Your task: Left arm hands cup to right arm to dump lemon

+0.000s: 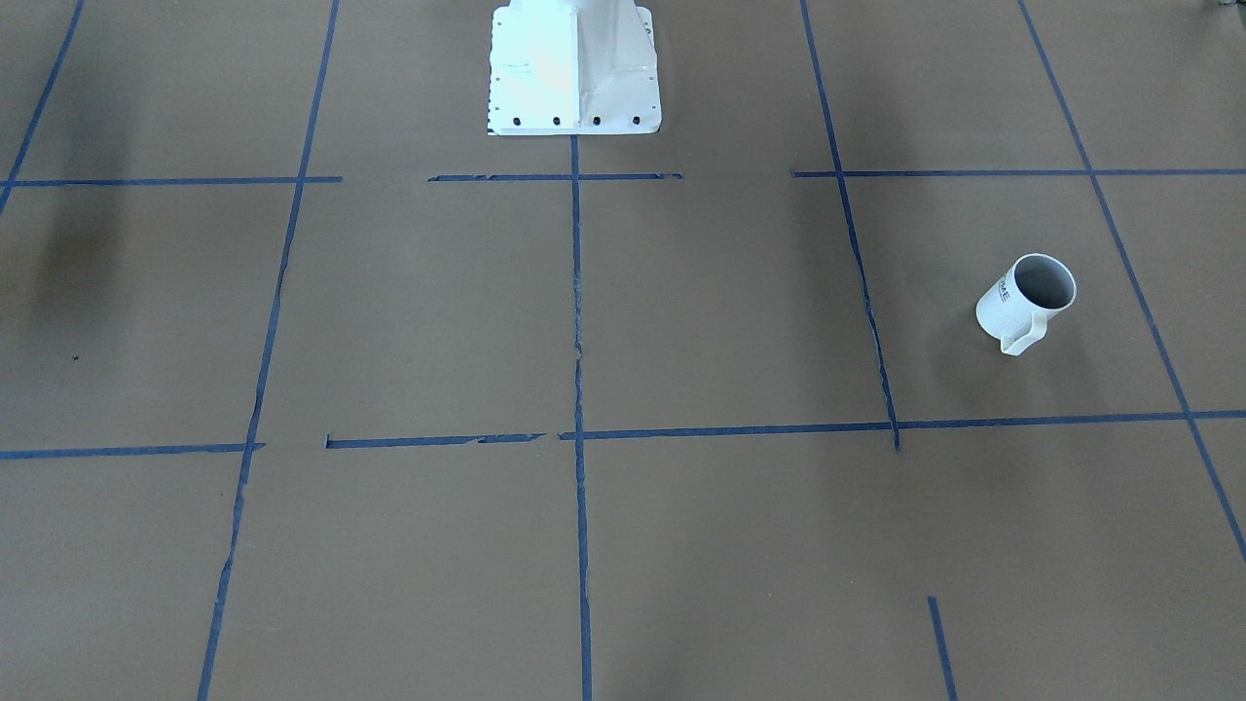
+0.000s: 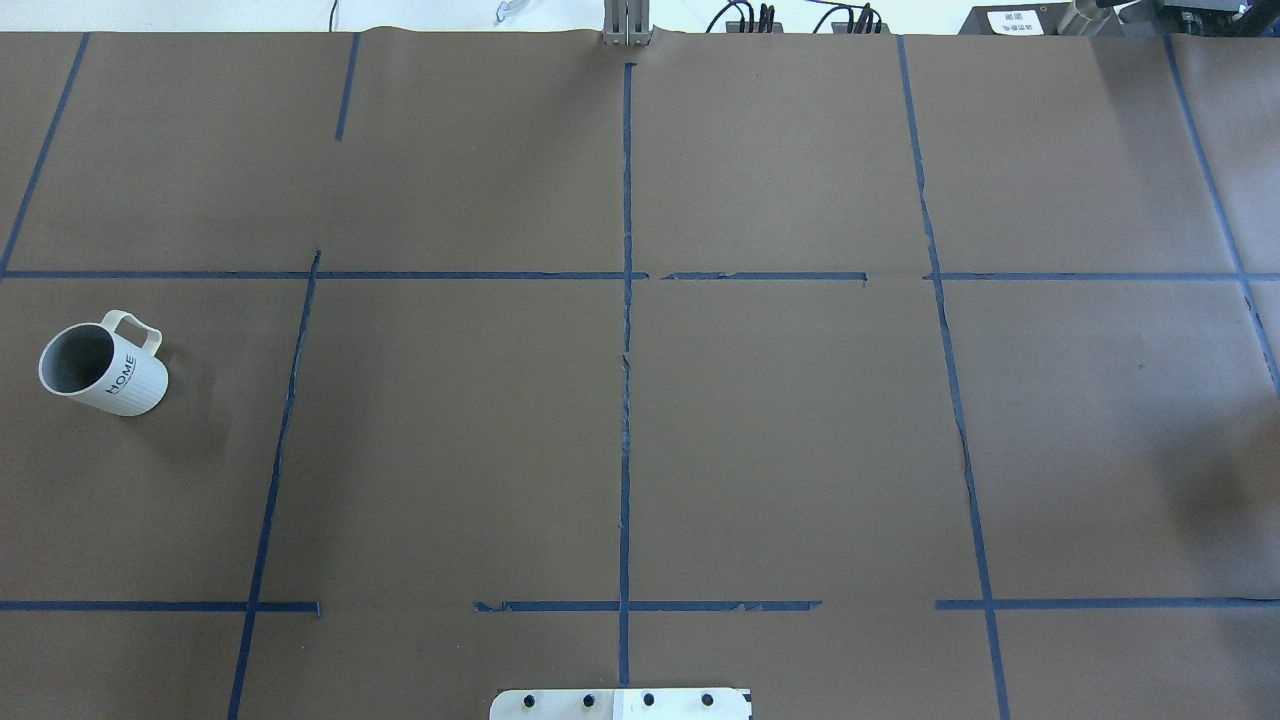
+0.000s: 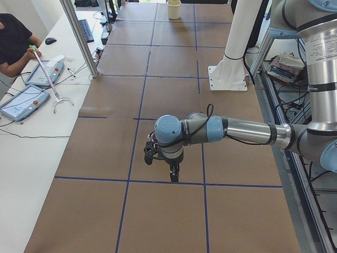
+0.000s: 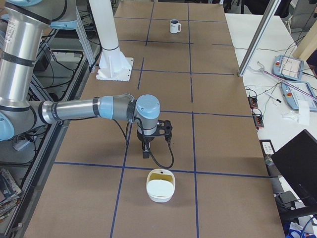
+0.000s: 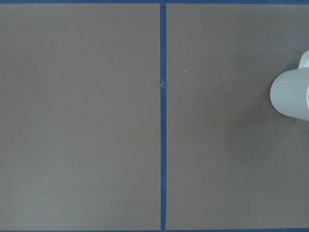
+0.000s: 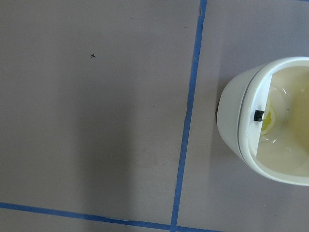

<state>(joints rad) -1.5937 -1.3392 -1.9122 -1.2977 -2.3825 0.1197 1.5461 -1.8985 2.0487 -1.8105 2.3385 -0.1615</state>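
The cup [image 1: 1027, 302] stands upright and alone on the brown table, a white mug with dark lettering; it also shows at the left in the overhead view [image 2: 100, 370] and far off in the exterior right view [image 4: 174, 26]. Its ribbed side shows at the right edge of the left wrist view [image 5: 292, 92]. Only its grey inside is visible; the lemon is in the white bin. The left gripper [image 3: 161, 164] hangs well above the table; I cannot tell whether it is open or shut. The right gripper [image 4: 156, 144] points down just short of a white bin; cannot tell its state either.
A white bin [image 4: 161, 186] with a half-covered mouth and a yellowish inside lies near the right gripper, its rim [image 6: 241, 121] in the right wrist view. The white robot pedestal [image 1: 574, 78] stands at the table's edge, midway along it. A person [image 3: 13, 42] sits at a side bench beyond an aluminium post [image 3: 79, 37].
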